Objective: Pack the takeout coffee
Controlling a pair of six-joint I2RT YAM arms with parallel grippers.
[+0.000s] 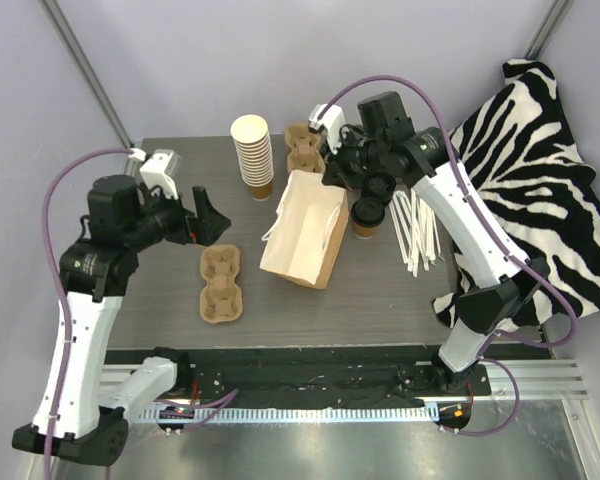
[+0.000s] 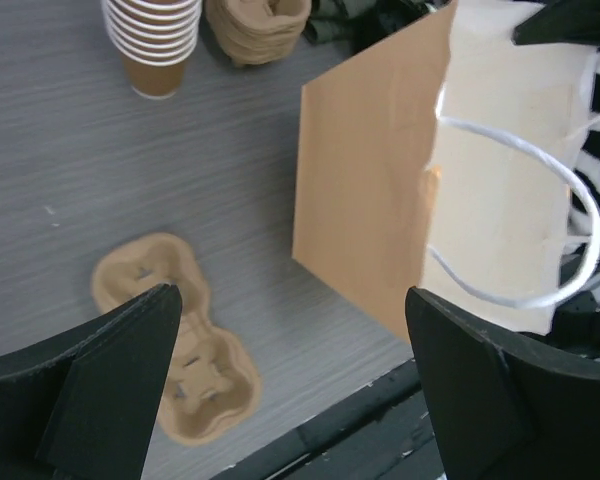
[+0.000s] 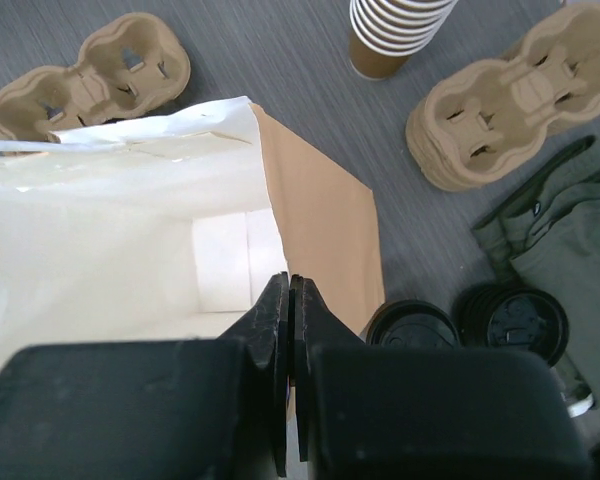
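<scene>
The takeout coffee (image 1: pixel 368 214), a brown cup with a black lid, stands just right of the open paper bag (image 1: pixel 302 238). In the right wrist view its lid (image 3: pixel 412 325) shows beside the bag's brown wall (image 3: pixel 320 235). My right gripper (image 1: pixel 332 183) is shut over the bag's far rim. The rim line runs straight into the closed fingertips (image 3: pixel 290 285), so it pinches the paper. My left gripper (image 1: pixel 208 220) hangs open to the left of the bag (image 2: pixel 380 200), with nothing held between its fingers (image 2: pixel 290 292).
A single cup carrier (image 1: pixel 220 283) lies by the left gripper. A stack of lidless cups (image 1: pixel 252 155) and a stack of carriers (image 1: pixel 305 150) stand at the back. Loose black lids (image 3: pixel 510 320), white sticks (image 1: pixel 415 232) and a zebra cloth (image 1: pixel 540 190) lie to the right.
</scene>
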